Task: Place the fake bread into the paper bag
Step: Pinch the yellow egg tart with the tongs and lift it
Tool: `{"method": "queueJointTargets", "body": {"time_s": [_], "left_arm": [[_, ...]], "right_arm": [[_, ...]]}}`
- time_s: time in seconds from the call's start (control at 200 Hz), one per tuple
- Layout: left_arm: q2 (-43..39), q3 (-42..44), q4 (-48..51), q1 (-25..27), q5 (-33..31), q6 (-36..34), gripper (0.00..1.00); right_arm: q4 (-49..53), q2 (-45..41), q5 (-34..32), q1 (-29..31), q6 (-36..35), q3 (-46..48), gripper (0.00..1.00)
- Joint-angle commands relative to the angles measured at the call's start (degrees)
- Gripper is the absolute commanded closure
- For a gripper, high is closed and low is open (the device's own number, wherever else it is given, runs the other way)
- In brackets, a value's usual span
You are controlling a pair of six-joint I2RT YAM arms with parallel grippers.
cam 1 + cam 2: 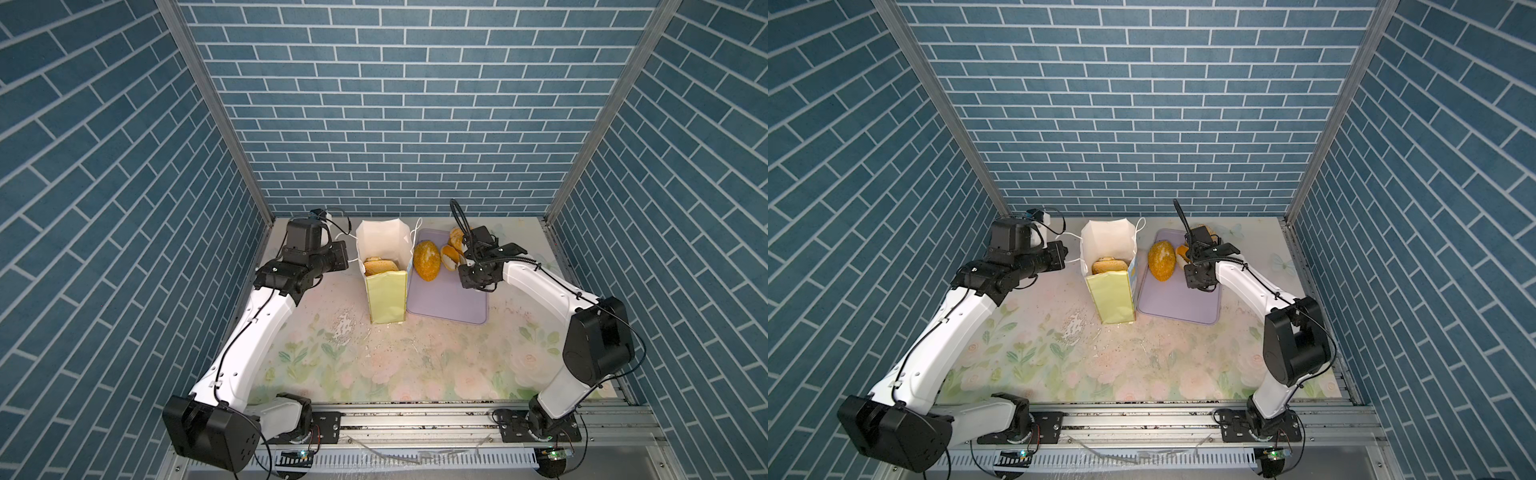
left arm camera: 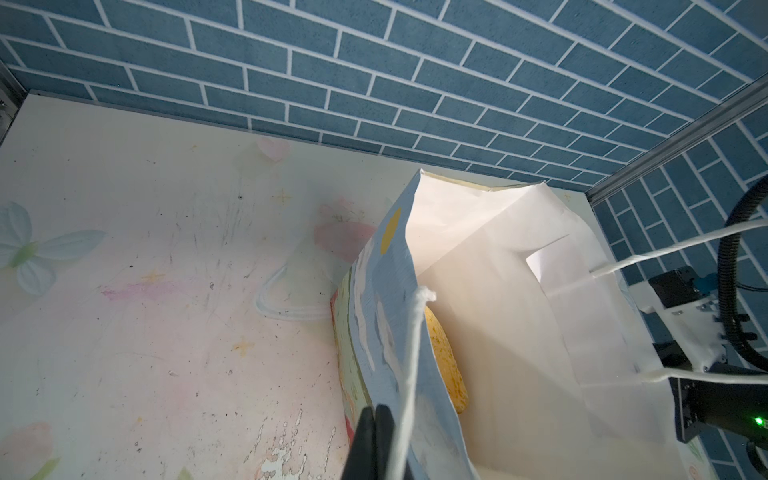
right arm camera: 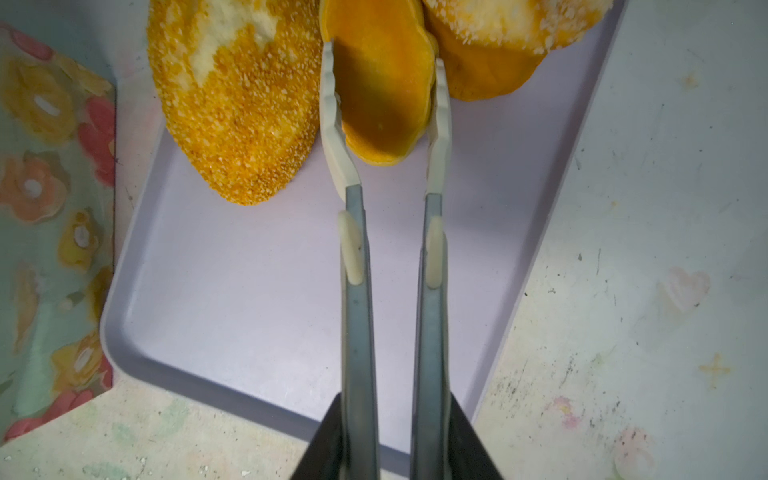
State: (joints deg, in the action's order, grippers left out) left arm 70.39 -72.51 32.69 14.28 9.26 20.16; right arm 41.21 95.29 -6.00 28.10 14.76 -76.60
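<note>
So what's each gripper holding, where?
Left gripper: white cord handle of paper bag. Right gripper: metal tongs by the arms, white tips flanking smooth orange bun.

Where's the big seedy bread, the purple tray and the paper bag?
Golden seeded oval toy loaf (image 1: 427,261): a top view, middle of its crust.
Flat lavender tray (image 1: 446,305): a top view, bare floor.
Tall paper gift bag (image 1: 386,297): a top view, yellow-green side panel.

One bag (image 1: 386,299) and one tray (image 1: 449,303) — a single pair of tongs (image 3: 355,332), too, and two cord handles (image 2: 415,340) on the bag. Three breads (image 1: 451,254) sit on the tray: a seeded loaf (image 1: 427,261), a smooth bun (image 3: 380,83) and another seeded piece (image 3: 498,62). Inside the bag at least two more show — the full number is hidden.
</note>
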Motion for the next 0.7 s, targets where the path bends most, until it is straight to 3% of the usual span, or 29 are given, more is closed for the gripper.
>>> {"method": "queueJointTargets", "body": {"time_s": [0.0,0.26,0.695], "left_arm": [[-0.7,-0.6,0.8,0.4,-0.3,0.1,0.94],[-0.5,0.1,0.1,0.4,-0.2,0.2,0.95],[-1.5,0.1,0.5,0.4,-0.4,0.2,0.94]], "right_arm": [[1.7,-5.2,0.9,0.5,0.4,1.5,0.72],[5.0,-12.6,1.7,1.3,0.9,6.2,0.7],[5.4,-8.5,0.3,1.3,-1.1,3.6,0.54]]}}
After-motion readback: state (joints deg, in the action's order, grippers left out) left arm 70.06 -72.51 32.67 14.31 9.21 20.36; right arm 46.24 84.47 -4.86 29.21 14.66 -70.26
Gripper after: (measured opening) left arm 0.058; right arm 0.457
